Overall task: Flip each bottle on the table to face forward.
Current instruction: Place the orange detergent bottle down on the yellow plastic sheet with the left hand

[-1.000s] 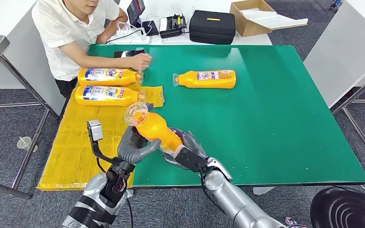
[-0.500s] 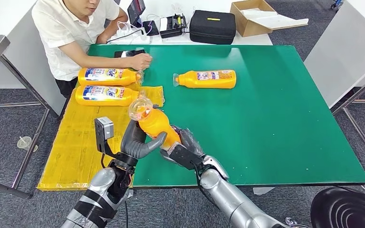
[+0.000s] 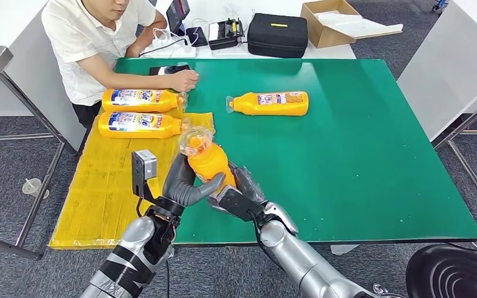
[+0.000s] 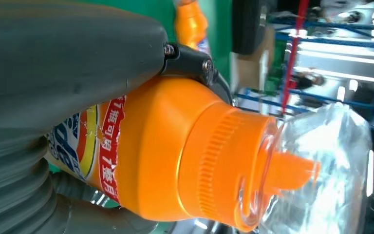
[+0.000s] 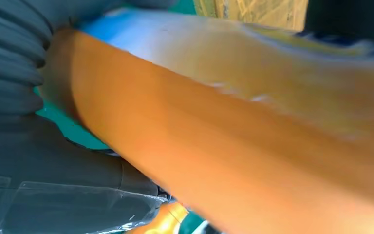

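Note:
An orange bottle (image 3: 206,161) with a clear cap is lifted above the near edge of the green table (image 3: 348,155), neck tilted up and away from me. My left hand (image 3: 183,183) wraps its upper body from the left, and the left wrist view shows the orange bottle (image 4: 185,151) with its printed label beside the thumb. My right hand (image 3: 239,195) holds the base from below; the orange bottle (image 5: 214,141) blurs across the right wrist view. Two more bottles (image 3: 140,99) (image 3: 138,124) lie at the far left, a third bottle (image 3: 270,103) at mid-table.
A person sits at the far left corner with a hand (image 3: 183,79) on the table. A yellow mat (image 3: 99,192) covers the left side. A black case (image 3: 277,35) and a cardboard box (image 3: 332,22) stand behind the table. A black round bin (image 3: 453,273) stands at the lower right.
Both hands have carried the held bottle rightward and slightly away from me, and its neck now points more upright. The left arm has swung inward. The other bottles have not moved.

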